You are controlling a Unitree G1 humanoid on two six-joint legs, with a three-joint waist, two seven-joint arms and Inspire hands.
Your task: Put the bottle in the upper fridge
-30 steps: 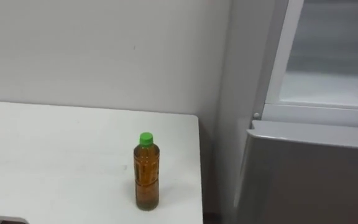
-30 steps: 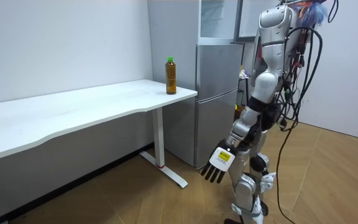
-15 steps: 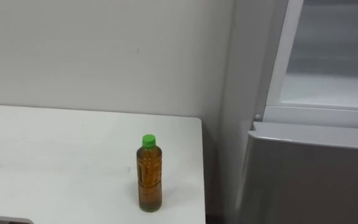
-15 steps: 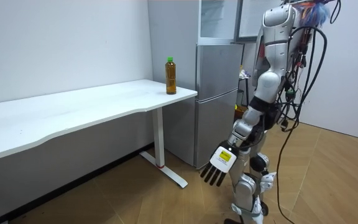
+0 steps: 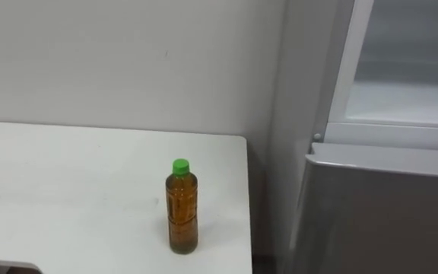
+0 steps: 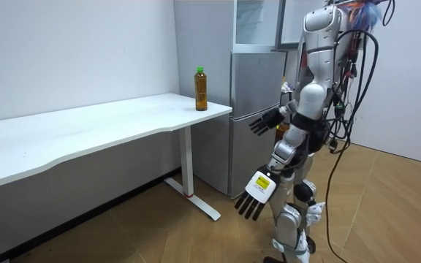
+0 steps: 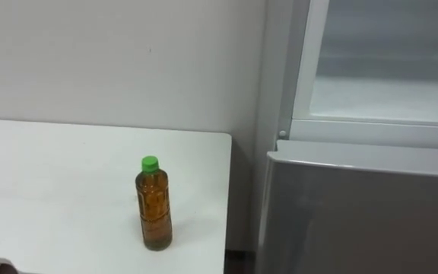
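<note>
Bottle (image 5: 182, 205) of amber drink is standing upright near the right edge of the white table (image 5: 67, 183), left of the fridge (image 5: 379, 205), as the robot is holding its empty right hand (image 6: 264, 122) up, fingers spread, left hand (image 6: 256, 193) hanging open, empty.

Amber bottle (image 5: 182, 217), green cap (image 5: 180, 167), white table (image 5: 67, 183)

Fridge (image 5: 379, 205) cut off at right edge.
</note>
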